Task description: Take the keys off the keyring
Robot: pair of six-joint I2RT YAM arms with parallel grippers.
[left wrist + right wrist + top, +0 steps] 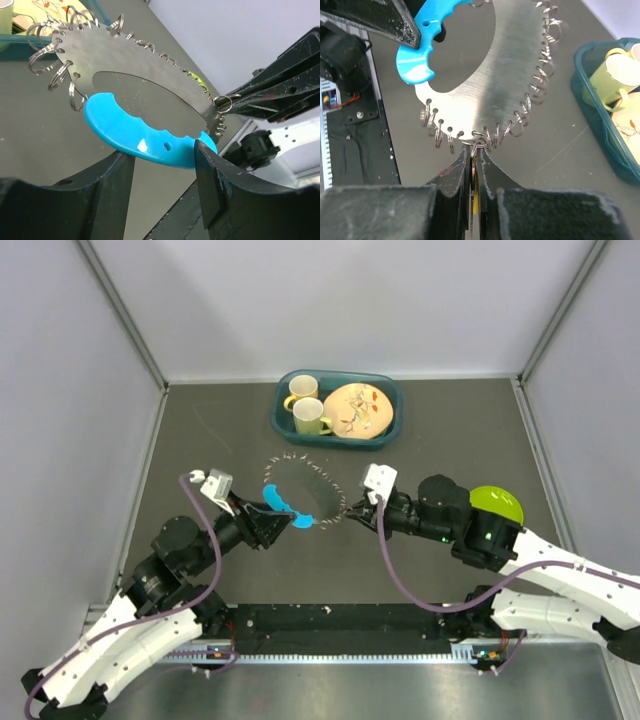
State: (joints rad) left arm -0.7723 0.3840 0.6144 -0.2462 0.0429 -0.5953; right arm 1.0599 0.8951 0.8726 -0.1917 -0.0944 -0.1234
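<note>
A flat silvery metal disc (510, 60) with a big hole lies between both arms; it has a blue handle (135, 137) and many small split rings along its rim. My left gripper (161, 150) holds the blue handle (283, 506) between its fingers. My right gripper (476, 150) is shut on the keys (475, 195), of which only thin metal and a yellow sliver show between the fingers. The keys hang from the keyring (479, 141), a small wire loop at the disc's near rim. From above, the right gripper (352, 508) meets the disc's right edge.
A teal bin (385, 430) at the back holds two yellow-green mugs (310, 417) and a patterned plate (357, 410). A lime-green object (497, 502) sits behind the right arm. Grey walls close in the dark table on three sides.
</note>
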